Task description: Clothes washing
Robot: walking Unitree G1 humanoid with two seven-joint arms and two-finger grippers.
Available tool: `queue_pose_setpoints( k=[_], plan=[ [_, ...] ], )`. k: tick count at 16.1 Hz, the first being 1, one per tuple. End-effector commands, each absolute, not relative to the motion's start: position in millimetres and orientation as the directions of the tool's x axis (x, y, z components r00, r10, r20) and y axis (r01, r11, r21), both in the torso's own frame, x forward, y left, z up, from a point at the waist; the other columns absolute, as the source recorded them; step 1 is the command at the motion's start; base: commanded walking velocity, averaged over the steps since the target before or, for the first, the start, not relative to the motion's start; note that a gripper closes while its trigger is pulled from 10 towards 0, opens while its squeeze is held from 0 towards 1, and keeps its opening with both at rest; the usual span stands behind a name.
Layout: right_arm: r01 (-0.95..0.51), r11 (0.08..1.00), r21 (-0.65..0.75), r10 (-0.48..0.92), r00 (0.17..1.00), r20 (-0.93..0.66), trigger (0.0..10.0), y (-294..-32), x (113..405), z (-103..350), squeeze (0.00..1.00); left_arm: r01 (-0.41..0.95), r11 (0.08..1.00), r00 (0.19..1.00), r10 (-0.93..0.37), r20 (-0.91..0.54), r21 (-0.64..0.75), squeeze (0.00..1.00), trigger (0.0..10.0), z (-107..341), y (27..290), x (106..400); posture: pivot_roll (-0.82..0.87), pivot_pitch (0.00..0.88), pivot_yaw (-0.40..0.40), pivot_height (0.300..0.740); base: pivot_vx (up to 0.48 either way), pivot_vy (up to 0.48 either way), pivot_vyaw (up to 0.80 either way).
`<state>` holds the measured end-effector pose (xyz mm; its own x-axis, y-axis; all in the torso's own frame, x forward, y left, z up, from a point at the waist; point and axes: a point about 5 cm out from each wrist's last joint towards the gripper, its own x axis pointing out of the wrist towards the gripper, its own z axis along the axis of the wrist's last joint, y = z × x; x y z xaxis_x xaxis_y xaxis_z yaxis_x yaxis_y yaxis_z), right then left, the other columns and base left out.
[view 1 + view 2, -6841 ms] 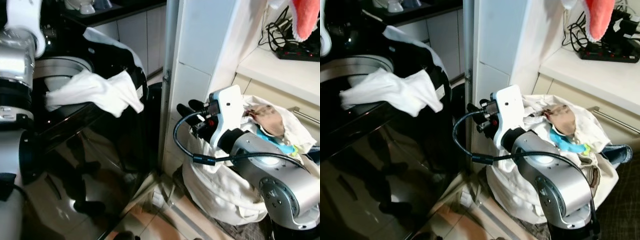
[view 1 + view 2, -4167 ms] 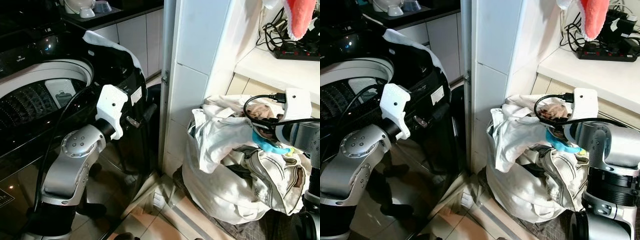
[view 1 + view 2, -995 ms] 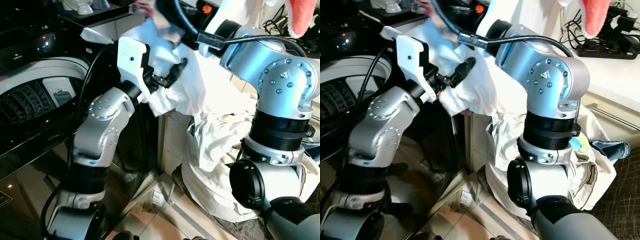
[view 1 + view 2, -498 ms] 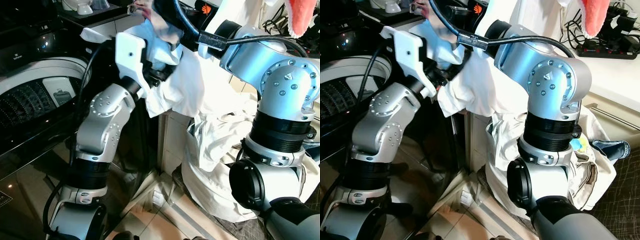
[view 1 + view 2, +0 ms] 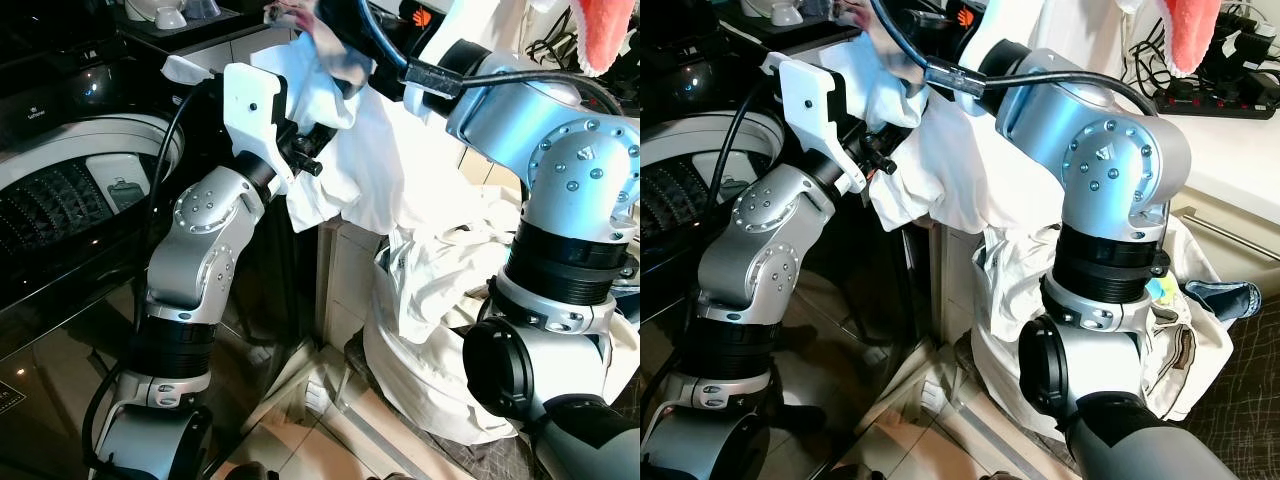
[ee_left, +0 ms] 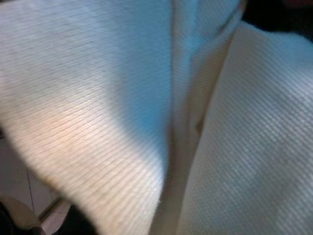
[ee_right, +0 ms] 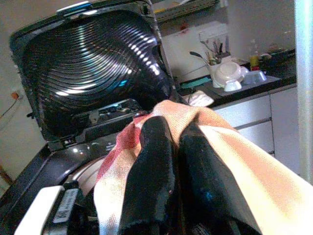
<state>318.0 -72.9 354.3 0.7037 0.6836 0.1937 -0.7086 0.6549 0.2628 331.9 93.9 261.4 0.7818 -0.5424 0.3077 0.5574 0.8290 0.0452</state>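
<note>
Right wrist view: a tan and pink-red cloth is being pinched between the two black fingers (image 7: 146,176) of the right gripper (image 7: 173,147), which are pressed together on a bunched fold.
Garment: the white garment is being held up high in the left eye view, between the washing machine (image 5: 70,190) and the laundry bag (image 5: 430,390); it is hanging in loose, crumpled folds, and its lower part is trailing down to the pile in the bag.
Left wrist view: ribbed white fabric is being seen at very close range, with one deep crease running through it.
Left gripper: the left gripper (image 5: 310,160) is being pushed into the hanging folds just beside the machine; its fingers are being hidden by the cloth, so whether they are apart or together cannot be told.
Washing machine: a black top-loader is being shown with its lid (image 7: 93,58) raised and the drum (image 5: 60,205) exposed.
Laundry bag: a white cloth bag is being kept on the floor against the white cabinet (image 5: 400,60), stuffed with pale clothes.
</note>
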Motion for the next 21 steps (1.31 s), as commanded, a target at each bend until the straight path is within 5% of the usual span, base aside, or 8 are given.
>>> queue_pose_setpoints(
  k=[1, 6, 8, 9, 10, 16, 18, 21],
  plan=[
    [-0.704, 0.661, 0.262, 0.669, 0.71, 0.219, 0.0, -78.3, 316.0, 357.6, 0.0, 0.551, 0.833, 0.782, -0.536, 0.317, 0.049, 0.0, 0.0, 264.2, 98.6, 330.7, 0.0, 0.0, 0.001, 0.74, 0.0, 0.0, 0.0],
    [-0.696, 0.668, 0.263, 0.662, 0.717, 0.218, 0.0, -78.8, 315.0, 356.4, 0.0, 0.54, 0.84, 0.793, -0.528, 0.305, 0.049, 0.0, 0.0, 263.7, 102.9, 332.2, 0.0, 0.0, 0.008, 0.74, 0.0, 0.0, 0.0],
    [-0.689, 0.674, 0.265, 0.655, 0.724, 0.215, 5.4, -79.0, 314.7, 355.2, 0.0, 0.515, 0.856, 0.812, -0.505, 0.292, 0.049, 0.0, 0.0, 263.0, 108.4, 334.7, 0.0, 0.0, 0.011, 0.74, 0.0, 0.0, 0.0],
    [-0.685, 0.678, 0.267, 0.652, 0.728, 0.214, 10.0, -79.4, 314.8, 354.7, 0.0, 0.504, 0.862, 0.82, -0.496, 0.285, 0.052, 0.0, 0.0, 262.4, 111.0, 336.1, 0.0, 0.0, 0.014, 0.74, 0.0, 0.0, 0.0],
    [-0.693, 0.665, 0.279, 0.657, 0.72, 0.223, 10.0, -80.1, 314.0, 354.6, 1.0, 0.493, 0.869, 0.828, -0.486, 0.28, 0.05, 0.0, 0.0, 262.1, 112.8, 337.5, 0.0, 0.0, 0.014, 0.74, 0.0, 0.0, 0.0],
    [-0.632, 0.735, 0.246, 0.594, 0.775, 0.216, 10.0, -107.0, 310.6, 352.8, 1.0, 0.361, 0.922, 0.888, -0.385, 0.251, 0.139, 0.0, 0.0, 268.3, 138.6, 351.4, 0.01, 0.0, 0.009, 0.74, 0.0, 0.0, 0.0],
    [-0.555, 0.819, 0.146, 0.536, 0.831, 0.151, 10.0, -133.1, 309.4, 343.2, 0.0, 0.227, 0.916, 0.926, -0.308, 0.218, 0.331, 0.0, 0.0, 280.2, 160.3, 370.4, 0.02, 0.0, 0.008, 0.74, 0.0, 0.0, 0.0],
    [-0.499, 0.867, 0.011, 0.498, 0.866, 0.041, 10.0, -145.2, 304.7, 324.9, 0.0, -0.138, 0.819, 0.926, -0.092, 0.365, 0.558, 0.0, 0.0, 340.9, 197.6, 391.6, 0.01, 0.0, 0.016, 0.74, 0.0, 0.0, 0.0]
  ],
)
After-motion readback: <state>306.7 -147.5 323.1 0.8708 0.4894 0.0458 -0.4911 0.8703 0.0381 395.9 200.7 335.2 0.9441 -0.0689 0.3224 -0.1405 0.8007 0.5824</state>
